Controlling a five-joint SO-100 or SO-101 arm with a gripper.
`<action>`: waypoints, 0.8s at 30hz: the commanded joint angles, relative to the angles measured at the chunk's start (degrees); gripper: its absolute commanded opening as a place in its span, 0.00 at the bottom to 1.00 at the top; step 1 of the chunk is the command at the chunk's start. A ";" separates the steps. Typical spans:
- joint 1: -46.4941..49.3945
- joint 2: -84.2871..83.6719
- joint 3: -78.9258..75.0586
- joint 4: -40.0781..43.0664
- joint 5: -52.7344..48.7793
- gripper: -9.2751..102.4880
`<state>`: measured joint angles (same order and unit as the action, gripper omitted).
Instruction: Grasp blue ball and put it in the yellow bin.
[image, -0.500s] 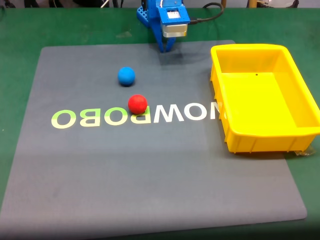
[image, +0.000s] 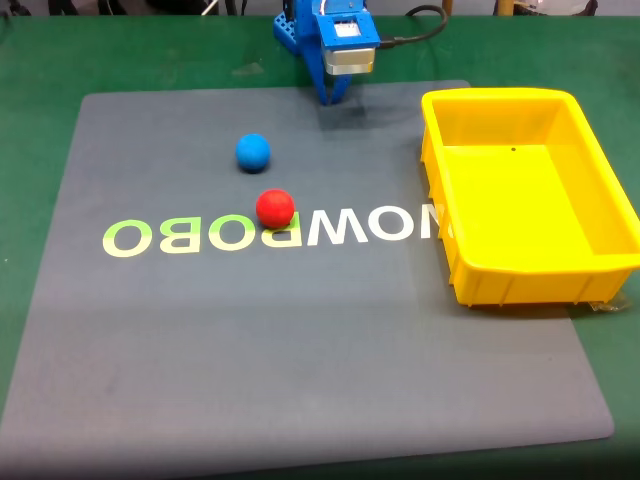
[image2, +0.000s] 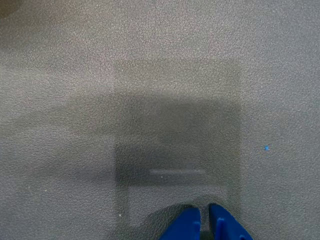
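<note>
Closest to you in the fixed view is the bare front part of the gray mat (image: 300, 380), which covers the green desk (image: 40, 70) so the balls have a soft, flat place to sit. Next come the big pale letters (image: 270, 233) printed across the mat. The red ball (image: 275, 208) sits right on top of those letters. Leave that one alone.

A little farther back, near the red ball but not touching it, is the blue ball (image: 253, 152). That is the one you want, and it lies free on the mat with open space around it (easy to come down on from above).

Off to the right in that view is the yellow bin (image: 500, 275), with nothing in it, its mouth facing up so a ball can drop straight in.

Farthest back is the end effector (image: 333, 97), pointing down at the mat, well apart from both balls. In the wrist view its two blue fingertips (image2: 182, 226) are almost together with a thin gap, holding nothing. You will need to spread them before you reach for the ball.
</note>
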<state>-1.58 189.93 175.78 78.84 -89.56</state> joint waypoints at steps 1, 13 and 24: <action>1.14 0.53 1.76 -0.26 -0.44 0.08; 1.23 0.53 1.76 -0.53 1.32 0.08; 9.84 0.00 -5.71 -2.90 -1.93 0.23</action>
<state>3.69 189.93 173.85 77.87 -90.18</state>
